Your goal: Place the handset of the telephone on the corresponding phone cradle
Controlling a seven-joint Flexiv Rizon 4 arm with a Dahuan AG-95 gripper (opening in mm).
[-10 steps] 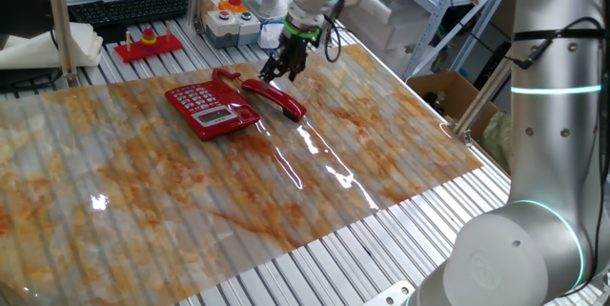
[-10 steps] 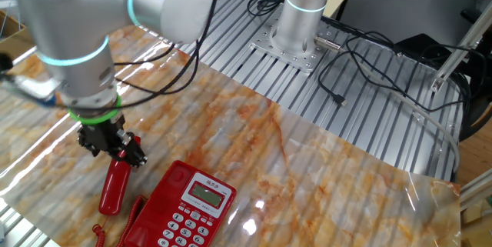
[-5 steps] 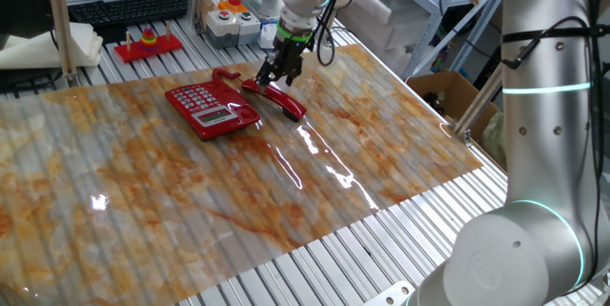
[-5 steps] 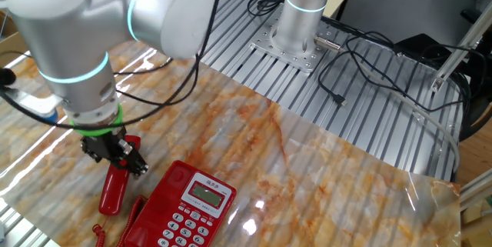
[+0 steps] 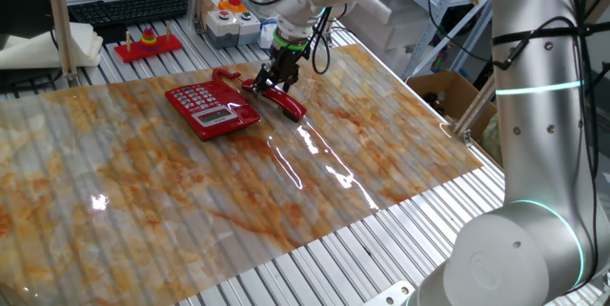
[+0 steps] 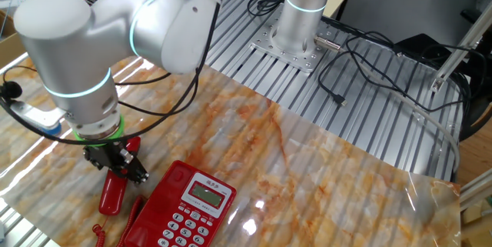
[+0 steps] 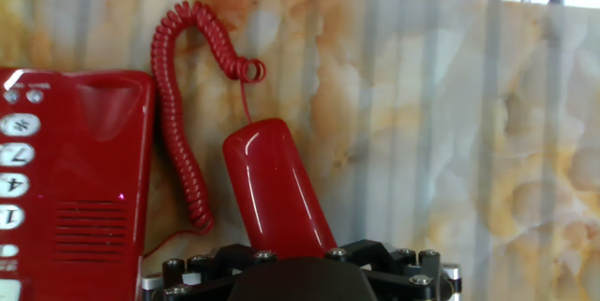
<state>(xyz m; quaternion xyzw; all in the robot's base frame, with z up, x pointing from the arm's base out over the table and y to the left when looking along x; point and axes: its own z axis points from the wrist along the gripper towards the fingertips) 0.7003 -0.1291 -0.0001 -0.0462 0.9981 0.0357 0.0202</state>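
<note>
The red handset lies flat on the marbled sheet just right of the red telephone, and also shows in the other fixed view and the hand view. A coiled red cord joins it to the base. The phone cradle along the base's right edge is bare. My gripper is low over the handset's far end, open, with one finger on each side of it. In the hand view the handset runs in between the fingers.
A red toy tray with rings, a button box and a keyboard stand behind the sheet. A cardboard box is off the right edge. The arm's base and cables are on the slatted table.
My gripper has come down and slightly left onto the handset's far end, and its fingers now straddle it. The handset and telephone have not moved.
</note>
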